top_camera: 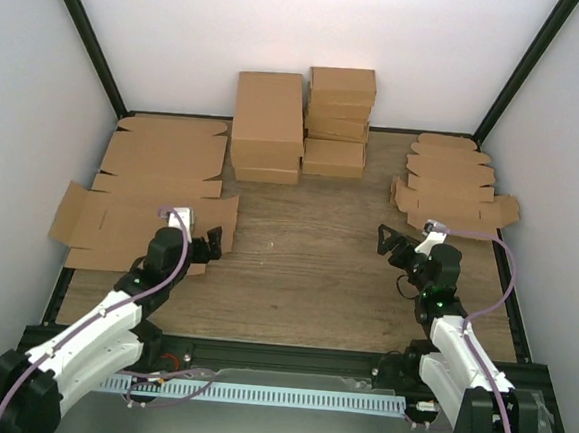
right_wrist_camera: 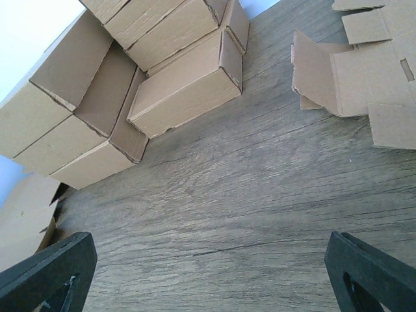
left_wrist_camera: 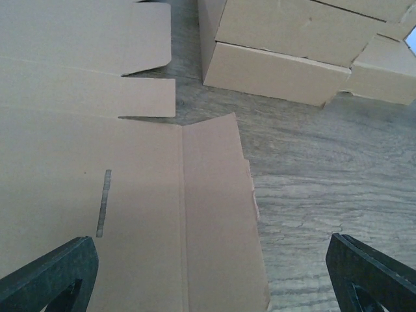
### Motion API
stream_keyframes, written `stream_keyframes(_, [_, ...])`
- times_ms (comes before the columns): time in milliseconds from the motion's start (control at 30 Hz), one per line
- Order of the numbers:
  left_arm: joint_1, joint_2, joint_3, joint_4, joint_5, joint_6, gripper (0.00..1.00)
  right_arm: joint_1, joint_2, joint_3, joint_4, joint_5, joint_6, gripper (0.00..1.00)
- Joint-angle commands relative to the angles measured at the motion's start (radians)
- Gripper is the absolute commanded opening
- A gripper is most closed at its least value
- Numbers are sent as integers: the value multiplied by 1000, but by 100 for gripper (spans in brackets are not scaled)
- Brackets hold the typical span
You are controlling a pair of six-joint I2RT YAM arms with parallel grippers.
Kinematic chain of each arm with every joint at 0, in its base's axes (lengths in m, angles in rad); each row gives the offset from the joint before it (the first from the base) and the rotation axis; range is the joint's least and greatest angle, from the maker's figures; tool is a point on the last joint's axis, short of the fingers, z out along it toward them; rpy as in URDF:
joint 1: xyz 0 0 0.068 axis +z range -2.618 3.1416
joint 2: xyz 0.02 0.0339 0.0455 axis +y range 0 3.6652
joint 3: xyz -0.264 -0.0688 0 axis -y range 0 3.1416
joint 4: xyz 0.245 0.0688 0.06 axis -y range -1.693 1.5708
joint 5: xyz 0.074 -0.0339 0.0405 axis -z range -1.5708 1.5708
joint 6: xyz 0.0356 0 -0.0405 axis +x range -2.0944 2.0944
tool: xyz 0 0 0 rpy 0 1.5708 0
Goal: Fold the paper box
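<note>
Black fingertips (left_wrist_camera: 45,273) frame the lower corners of the left wrist view, spread wide with nothing between them. The left gripper (left_wrist_camera: 208,279) is empty. The right gripper (right_wrist_camera: 208,273) is the same, jaws fully apart over bare wood and holding nothing.

The paper box (top_camera: 118,223) lies flat and unfolded on the left side of the table (top_camera: 304,288), none of its panels raised yet. The near sheet's long axis runs across the table from left to right. More flat cardboard lies just behind it, toward the back wall, and whether that is part of the same sheet cannot be told.

From above, the left gripper (top_camera: 210,240) sits at the right-hand end of this sheet. In the wrist view the sheet's end panel (left_wrist_camera: 218,214), set off by a crease, runs straight away from the fingers. One finger is over cardboard and the other is over wood. The cardboard edge therefore falls inside the open jaws, slightly right of centre.

The right gripper (top_camera: 392,247) is well apart from the sheet, across the bare middle of the table. It is nearer the smaller blanks (top_camera: 452,184) with rounded tabs. Finished boxes (top_camera: 269,125) are stacked at the back.

The left arm is plainly the nearer one, so a first fold would most likely start at that end panel.
</note>
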Motion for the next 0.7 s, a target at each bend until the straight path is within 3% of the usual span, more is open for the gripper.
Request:
stream_keyframes(0, [-25, 85, 79, -18, -28, 11, 99, 7, 1, 1, 21, -3, -10, 100])
stream_keyframes(333, [-69, 129, 158, -91, -75, 8, 99, 7, 32, 9, 26, -18, -13, 100])
stream_keyframes(667, [-275, 370, 326, -205, -370, -13, 100, 7, 34, 12, 23, -19, -12, 100])
